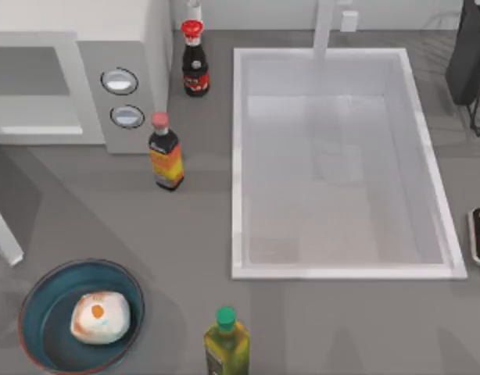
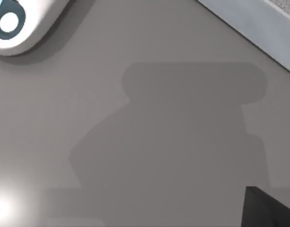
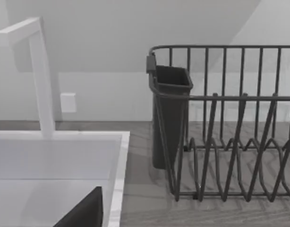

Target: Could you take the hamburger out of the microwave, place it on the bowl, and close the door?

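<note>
We see the hamburger (image 1: 100, 317) sitting inside the bowl (image 1: 44, 301) at the table's front left, resting toward the bowl's right side. The microwave (image 1: 134, 55) stands at the back left with its door (image 1: 33, 86) swung open, the two knobs just right of the opening. Two bottles stand near the microwave's right corner, a red-capped one (image 1: 195, 70) behind an orange-labelled one (image 1: 166, 154); a green-capped bottle (image 1: 226, 344) stands at the front. The sink (image 1: 238, 168) lies right of centre. How wide our grippers stand we cannot tell
</note>
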Controlling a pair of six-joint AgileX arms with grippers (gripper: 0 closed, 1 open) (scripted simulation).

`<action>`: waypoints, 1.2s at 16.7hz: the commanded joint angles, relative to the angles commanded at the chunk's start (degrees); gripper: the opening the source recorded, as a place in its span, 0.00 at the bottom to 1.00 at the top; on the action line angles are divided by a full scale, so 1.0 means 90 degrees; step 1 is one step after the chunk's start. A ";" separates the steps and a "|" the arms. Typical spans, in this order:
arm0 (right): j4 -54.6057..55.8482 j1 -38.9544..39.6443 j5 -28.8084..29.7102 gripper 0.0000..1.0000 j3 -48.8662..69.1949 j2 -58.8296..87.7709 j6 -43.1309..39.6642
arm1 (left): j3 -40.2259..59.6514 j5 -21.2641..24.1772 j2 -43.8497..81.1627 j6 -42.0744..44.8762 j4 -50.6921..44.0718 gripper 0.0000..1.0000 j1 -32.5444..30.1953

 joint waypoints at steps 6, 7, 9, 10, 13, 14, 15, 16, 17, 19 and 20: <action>0.0000 0.0000 0.0000 1.00 0.0000 0.0000 0.0000 | -0.0853 -0.0553 -0.0910 -0.0869 0.0344 0.00 -0.0907; 0.0000 0.0000 0.0000 1.00 0.0000 0.0000 0.0000 | -0.0853 -0.0553 -0.0910 -0.0869 0.0344 0.00 -0.0907; 0.0000 0.0000 0.0000 1.00 0.0000 0.0000 0.0000 | -0.0843 -0.0536 -0.0888 -0.0881 0.0329 0.00 -0.0897; 0.0000 0.0000 0.0000 1.00 0.0000 0.0000 0.0000 | -0.0865 -0.0598 -0.0921 -0.0951 0.0333 0.00 -0.0974; 0.0000 0.0000 0.0000 1.00 0.0000 0.0000 0.0000 | -0.1008 -0.1002 -0.1142 -0.1410 0.0357 0.00 -0.1573; 0.0000 0.0000 0.0000 1.00 0.0000 0.0000 0.0000 | -0.1076 -0.1187 -0.1248 -0.1620 0.0368 0.00 -0.1862; 0.0000 0.0000 0.0000 1.00 0.0000 0.0000 0.0000 | -0.1150 -0.1387 -0.1366 -0.1847 0.0381 0.00 -0.2164; 0.0000 0.0000 0.0000 1.00 0.0000 0.0000 0.0000 | -0.1228 -0.1599 -0.1492 -0.2088 0.0394 0.00 -0.2461; 0.0000 0.0000 0.0000 1.00 0.0000 0.0000 0.0000 | -0.1308 -0.1815 -0.1621 -0.2331 0.0408 0.00 -0.2785; 0.0000 0.0000 0.0000 1.00 0.0000 0.0000 0.0000 | -0.1463 -0.2227 -0.1874 -0.2801 0.0435 0.00 -0.3470; 0.0000 0.0000 0.0000 1.00 0.0000 0.0000 0.0000 | -0.1531 -0.2406 -0.1987 -0.3012 0.0446 0.00 -0.3733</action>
